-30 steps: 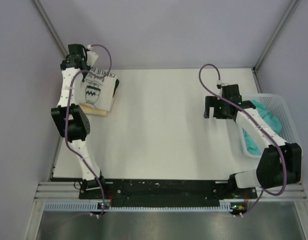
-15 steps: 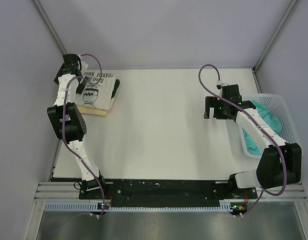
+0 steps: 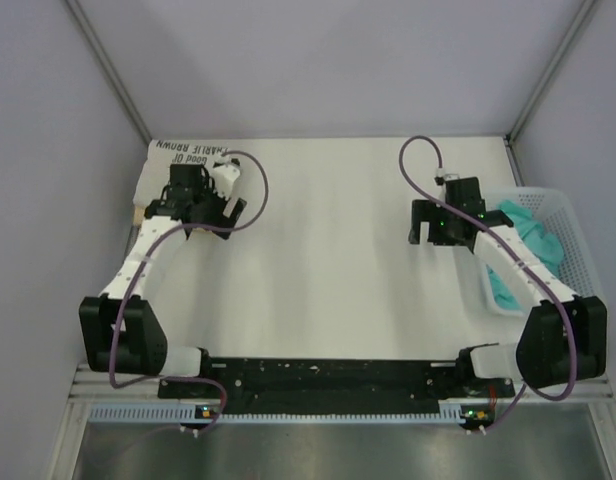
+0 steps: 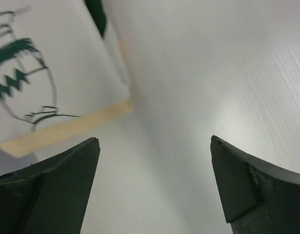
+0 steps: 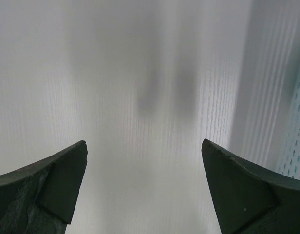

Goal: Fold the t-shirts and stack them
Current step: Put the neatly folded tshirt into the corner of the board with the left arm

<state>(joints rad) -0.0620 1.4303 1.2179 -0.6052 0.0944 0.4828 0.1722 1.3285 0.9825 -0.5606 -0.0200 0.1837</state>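
The white printed t-shirt (image 3: 173,158) is laid folded on a pale yellow t-shirt (image 4: 67,127) at the far left corner of the table (image 3: 318,280). A teal t-shirt (image 3: 536,235) is heaped in the basket (image 3: 548,193) at the right edge. The left gripper (image 4: 155,140) is held spread just beside the stack, and the right gripper (image 5: 144,142) is spread over bare table.

2 white arms (image 3: 138,262) have black joints (image 3: 123,335), looping purple cables (image 3: 265,192) and dark wedge-shaped fingers (image 4: 250,187).
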